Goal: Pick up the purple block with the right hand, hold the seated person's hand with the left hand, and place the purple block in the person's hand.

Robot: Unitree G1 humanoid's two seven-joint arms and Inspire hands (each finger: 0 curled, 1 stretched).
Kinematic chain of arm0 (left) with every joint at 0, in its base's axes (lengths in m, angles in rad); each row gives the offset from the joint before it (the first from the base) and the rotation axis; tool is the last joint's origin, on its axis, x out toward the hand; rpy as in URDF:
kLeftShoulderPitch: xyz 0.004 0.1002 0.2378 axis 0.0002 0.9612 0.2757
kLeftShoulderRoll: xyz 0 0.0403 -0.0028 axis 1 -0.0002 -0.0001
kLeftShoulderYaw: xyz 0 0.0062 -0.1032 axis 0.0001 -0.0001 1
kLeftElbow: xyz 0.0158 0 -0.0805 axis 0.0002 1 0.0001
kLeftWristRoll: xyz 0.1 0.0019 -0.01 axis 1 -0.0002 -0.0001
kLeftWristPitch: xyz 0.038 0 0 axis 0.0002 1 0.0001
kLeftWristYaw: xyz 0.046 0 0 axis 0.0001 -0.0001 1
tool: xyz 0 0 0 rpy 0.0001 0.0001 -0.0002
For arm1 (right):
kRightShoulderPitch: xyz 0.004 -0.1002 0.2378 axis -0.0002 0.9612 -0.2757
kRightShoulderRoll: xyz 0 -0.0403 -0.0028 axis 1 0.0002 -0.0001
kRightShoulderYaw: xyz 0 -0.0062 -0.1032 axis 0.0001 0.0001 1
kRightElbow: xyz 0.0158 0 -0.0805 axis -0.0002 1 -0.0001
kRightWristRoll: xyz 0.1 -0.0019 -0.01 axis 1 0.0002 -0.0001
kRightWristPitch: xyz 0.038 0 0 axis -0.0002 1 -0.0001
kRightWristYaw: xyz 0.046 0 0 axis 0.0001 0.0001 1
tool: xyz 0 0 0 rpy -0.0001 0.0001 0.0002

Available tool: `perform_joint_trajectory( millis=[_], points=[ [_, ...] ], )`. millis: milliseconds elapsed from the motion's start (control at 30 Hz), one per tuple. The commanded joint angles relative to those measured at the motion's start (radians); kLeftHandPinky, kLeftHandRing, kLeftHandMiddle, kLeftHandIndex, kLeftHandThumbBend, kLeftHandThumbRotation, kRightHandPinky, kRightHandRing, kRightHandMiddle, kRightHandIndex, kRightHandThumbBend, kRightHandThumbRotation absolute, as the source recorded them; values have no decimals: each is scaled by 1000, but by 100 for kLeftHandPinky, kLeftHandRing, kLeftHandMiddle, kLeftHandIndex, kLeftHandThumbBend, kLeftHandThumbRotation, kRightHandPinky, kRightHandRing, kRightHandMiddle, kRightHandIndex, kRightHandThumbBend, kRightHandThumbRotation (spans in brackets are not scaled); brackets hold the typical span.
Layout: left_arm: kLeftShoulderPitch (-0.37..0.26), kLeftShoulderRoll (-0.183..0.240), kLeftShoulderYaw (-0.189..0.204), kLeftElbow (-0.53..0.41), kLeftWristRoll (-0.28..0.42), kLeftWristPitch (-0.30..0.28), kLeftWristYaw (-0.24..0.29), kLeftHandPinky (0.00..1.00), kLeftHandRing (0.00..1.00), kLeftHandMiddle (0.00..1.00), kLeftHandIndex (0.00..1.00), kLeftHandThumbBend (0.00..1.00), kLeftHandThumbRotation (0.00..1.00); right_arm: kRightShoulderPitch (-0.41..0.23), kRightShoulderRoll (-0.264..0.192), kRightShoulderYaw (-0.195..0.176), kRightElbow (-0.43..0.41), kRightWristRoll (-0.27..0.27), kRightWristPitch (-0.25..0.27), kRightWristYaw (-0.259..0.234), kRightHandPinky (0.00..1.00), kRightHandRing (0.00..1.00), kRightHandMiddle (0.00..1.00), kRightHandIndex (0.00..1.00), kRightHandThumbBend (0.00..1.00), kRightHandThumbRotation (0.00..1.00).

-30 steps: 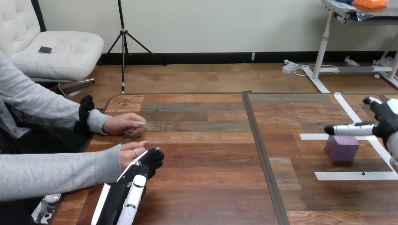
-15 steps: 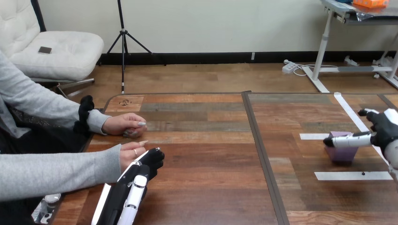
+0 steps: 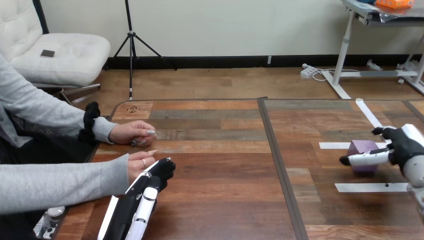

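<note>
Purple block (image 3: 361,148) sits on the wooden table (image 3: 225,170) at the right, between two white tape strips (image 3: 372,187). Right hand (image 3: 403,145) straddles it: thumb along the near face, fingers spread past the far side, not closed on it; contact unclear. At the left, left hand (image 3: 161,171) lies against the fingertips of the person's nearer hand (image 3: 136,164); whether it has hold of it cannot be told. Person's farther hand (image 3: 132,133) rests fisted on the table.

You had bright, even light over the table (image 3: 220,165); the purple block (image 3: 361,148) threw only a short, soft shadow at its base, and the person's farther hand (image 3: 131,133) a darker one beneath.
</note>
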Motion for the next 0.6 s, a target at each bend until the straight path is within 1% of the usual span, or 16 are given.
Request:
perform_joint_trajectory(
  millis=[0, 33, 100, 133, 167, 267, 400, 567],
  points=[
    [-60, 2, 9, -6, 0, -19, 2, 91, 87, 85, 82, 40, 86, -19, 20, 10, -14, -7, -11, -31, 61, 80, 84, 86, 100, 19],
    [-60, 2, 9, -7, 0, -19, 2, 91, 87, 85, 82, 40, 87, -17, 21, 13, -14, -10, -12, -33, 59, 78, 83, 86, 100, 19],
    [-59, 2, 9, -9, 1, -17, 3, 91, 87, 85, 82, 41, 87, -13, 23, 21, -14, -19, -15, -40, 51, 70, 76, 86, 100, 18],
    [-58, 2, 9, -10, 1, -16, 4, 91, 87, 85, 82, 41, 87, -10, 24, 25, -14, -23, -17, -44, 47, 64, 71, 85, 100, 18],
    [-58, 2, 9, -11, 1, -16, 4, 91, 87, 85, 82, 41, 87, -9, 24, 27, -14, -25, -17, -47, 39, 55, 63, 85, 100, 18],
    [-58, 1, 8, -12, -5, -12, 0, 91, 87, 85, 82, 41, 87, -4, 27, 30, -14, -27, -22, -51, 32, 47, 55, 84, 100, 17],
    [-58, -2, 9, -13, -14, -5, -1, 92, 87, 85, 82, 41, 86, 2, 31, 30, -14, -26, -27, -46, 28, 41, 51, 84, 100, 17],
    [-61, 1, 7, -9, -18, -6, -8, 93, 88, 85, 82, 41, 85, 3, 36, 28, -13, -21, -17, -36, 26, 39, 49, 83, 100, 17]
  ],
)
